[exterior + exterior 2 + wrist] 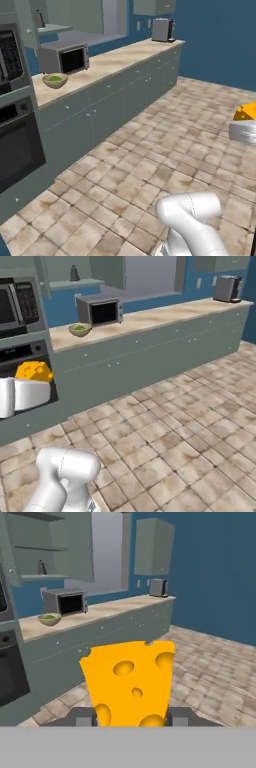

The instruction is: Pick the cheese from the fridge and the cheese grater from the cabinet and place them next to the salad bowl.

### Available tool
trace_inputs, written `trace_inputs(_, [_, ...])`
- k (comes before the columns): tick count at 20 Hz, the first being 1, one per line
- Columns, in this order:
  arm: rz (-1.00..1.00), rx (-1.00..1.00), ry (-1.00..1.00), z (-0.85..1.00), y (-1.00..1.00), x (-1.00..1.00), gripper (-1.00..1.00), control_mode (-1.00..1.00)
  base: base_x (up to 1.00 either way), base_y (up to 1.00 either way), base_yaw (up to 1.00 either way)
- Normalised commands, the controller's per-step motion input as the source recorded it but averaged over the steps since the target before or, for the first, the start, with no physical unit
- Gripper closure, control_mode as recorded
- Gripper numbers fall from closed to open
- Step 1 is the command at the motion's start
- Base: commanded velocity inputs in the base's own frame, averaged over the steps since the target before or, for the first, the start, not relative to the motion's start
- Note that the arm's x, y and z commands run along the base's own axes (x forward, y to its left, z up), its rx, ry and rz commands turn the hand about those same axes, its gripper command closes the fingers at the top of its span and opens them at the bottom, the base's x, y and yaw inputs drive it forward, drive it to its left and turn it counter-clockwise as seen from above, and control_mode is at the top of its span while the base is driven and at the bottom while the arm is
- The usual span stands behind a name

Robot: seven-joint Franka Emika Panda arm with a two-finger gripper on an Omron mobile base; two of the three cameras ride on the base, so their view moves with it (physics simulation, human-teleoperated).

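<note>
The gripper (131, 718) holds the cheese (129, 683), a yellow-orange wedge with round holes, pinched between its two dark fingertips (84, 717) at the bottom middle of the hand view. In the left base view the cheese (246, 112) sits at the right edge, on top of the white hand and up above the tiled floor (150, 170). In the right base view the cheese (34, 372) is at the left side, in front of the dark oven (22, 351). The salad bowl (55, 80) is beige with green lettuce in it. It stands on the long pale counter (115, 62) in the upper left of the left base view, just beside the grey microwave (64, 57). The cheese is well apart from the bowl. In the right base view the salad bowl (79, 330) is also near the top left, left of the microwave (99, 310). A grey coffee machine stands at the far end of the counter. The cabinet (50, 544) hangs on the wall above the microwave, in the upper left of the hand view, and its door is open. The small dark cheese grater (41, 567) stands on its shelf. In the right base view the cheese grater (74, 273) is at the very top, left of the middle. The wall (220, 40) behind is dark blue.
</note>
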Motion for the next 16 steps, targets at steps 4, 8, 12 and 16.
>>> trace_inputs(4, [0.0, 0.0, 0.0, 0.0, 0.0, 0.0, 1.0, 1.0, 1.0, 0.02, 0.0])
trace_inputs(8, [0.0, 0.0, 0.0, 0.0, 0.0, 0.0, 1.0, 1.0, 1.0, 0.08, 0.0])
trace_inputs(12, [0.0, 0.0, 0.0, 0.0, 0.0, 0.0, 1.0, 1.0, 1.0, 0.05, 0.0])
trace_inputs(16, [0.0, 0.0, 0.0, 0.0, 0.0, 0.0, 1.0, 1.0, 1.0, 0.03, 0.05])
